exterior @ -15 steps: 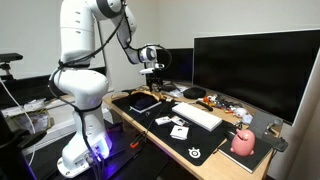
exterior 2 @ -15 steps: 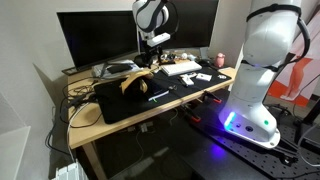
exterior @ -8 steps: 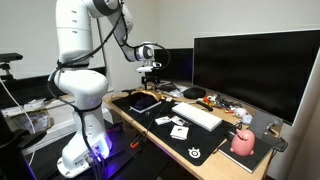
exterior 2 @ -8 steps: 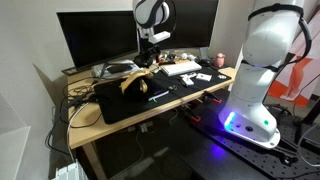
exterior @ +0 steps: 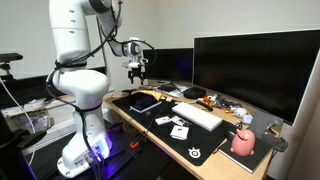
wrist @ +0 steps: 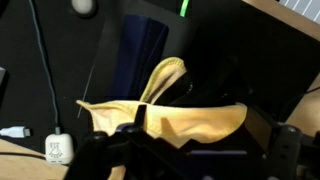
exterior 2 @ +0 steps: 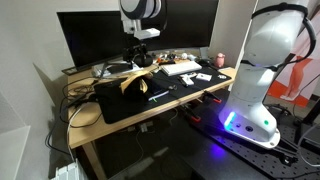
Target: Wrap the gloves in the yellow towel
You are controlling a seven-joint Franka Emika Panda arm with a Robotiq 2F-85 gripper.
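A yellow towel lies crumpled on the black desk mat, partly folded over dark gloves. The towel also shows in both exterior views. My gripper hangs above the towel, open and empty, with a finger on each side of the yellow cloth in the wrist view. It also shows in both exterior views, well above the desk. Much of the gloves is hidden under the towel fold.
A large monitor stands at the back of the desk. A white keyboard, small cards, a pink object and a mousepad lie on the desk. Cables and a white plug lie beside the mat.
My gripper has swung sideways along the desk, away from the keyboard side, and now hangs over the towel. The towel and gloves have not moved.
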